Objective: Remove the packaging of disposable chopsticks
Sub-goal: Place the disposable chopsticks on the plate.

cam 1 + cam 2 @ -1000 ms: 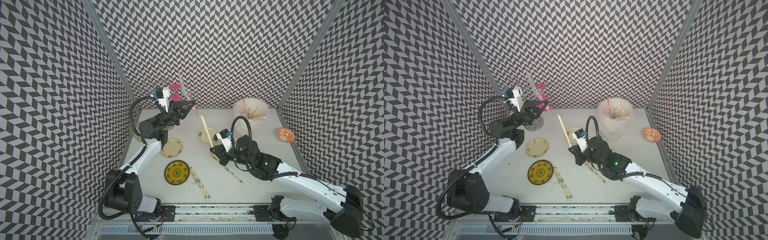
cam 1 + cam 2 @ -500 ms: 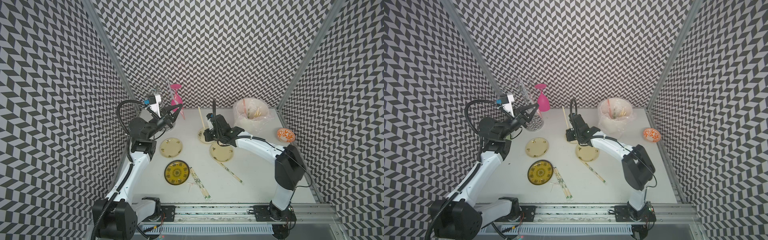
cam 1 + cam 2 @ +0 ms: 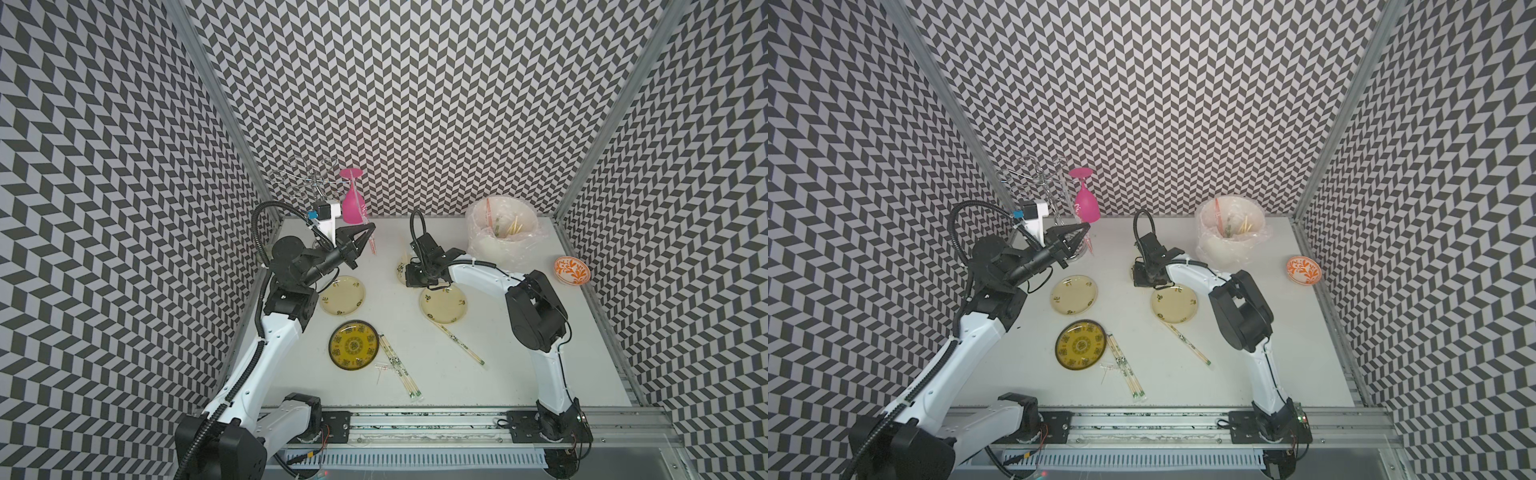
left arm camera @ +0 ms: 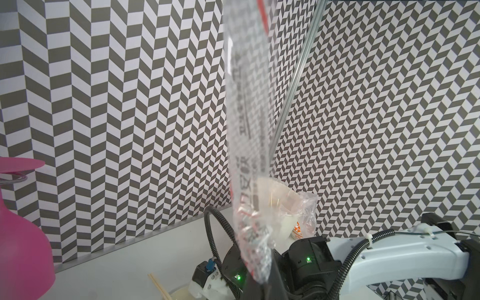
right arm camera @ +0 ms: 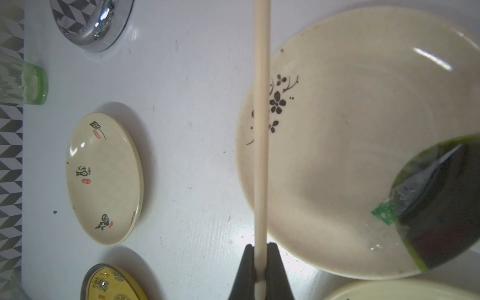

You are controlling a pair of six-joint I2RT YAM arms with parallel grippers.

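Nearest the rail, a wrapped pair [image 3: 400, 369] lies flat on the white table [image 3: 519, 365], just beside a yellow plate [image 3: 353, 344]. A second wrapped pair [image 3: 457, 342] lies close by the edge of a cream plate [image 3: 444, 305].

Farther in, the right claw [image 5: 261, 255] is closed tight on the end of the bare chopsticks [image 5: 261, 104], which reach out over the rim of a flowered plate [image 5: 363, 130]. The left claw [image 3: 370, 228], raised, is pinched shut on the empty sleeve [image 4: 246, 130]. The sleeve is clear film with red print and stands up from the jaws.

That film looks feather-light, limp and slick, and likely to cling or flutter. It is probably best taken by the flat end past the stick tips. The sticks look stiff, light and smooth, so they should slide out lengthwise if gripped firmly near one end. Pinched too lightly, they might swivel.

The table is smooth, faintly scuffed and uncrowded. At the back stand a bag-lined tub [image 3: 490, 253] holding sticks and wrappers, an upturned pink glass [image 3: 352, 203] and, to the right, an orange bowl [image 3: 572, 270]. Chevron walls [image 3: 415, 104] close in three sides.
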